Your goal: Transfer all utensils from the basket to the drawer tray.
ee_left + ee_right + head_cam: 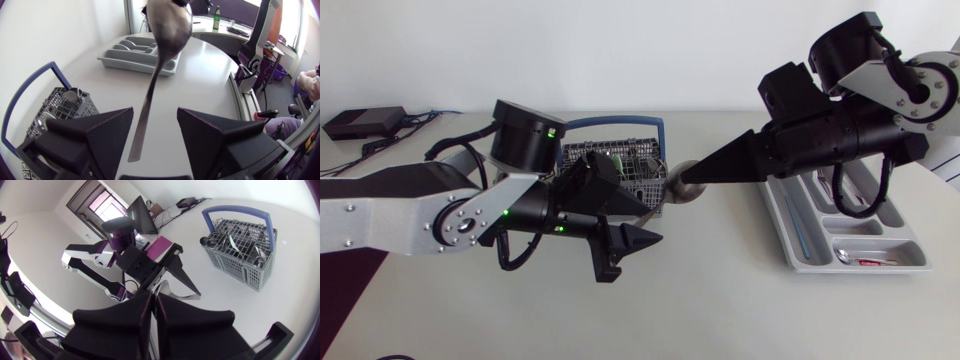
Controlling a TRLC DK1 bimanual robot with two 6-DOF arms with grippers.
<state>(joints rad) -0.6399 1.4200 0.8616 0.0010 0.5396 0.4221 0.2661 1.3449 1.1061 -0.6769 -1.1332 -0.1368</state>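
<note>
Left gripper point(648, 222), fingers spread wide, sits just before the basket point(638, 143); right gripper point(708, 172), beside the basket, pinches a spoon point(683, 186).

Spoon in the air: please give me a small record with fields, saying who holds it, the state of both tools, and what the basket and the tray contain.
spoon: in the air, gripped at its bowl end
right tool: shut on spoon
left tool: open, spoon's handle between its fingers, seemingly untouched
basket: utensils inside
tray: cutlery inside
</note>
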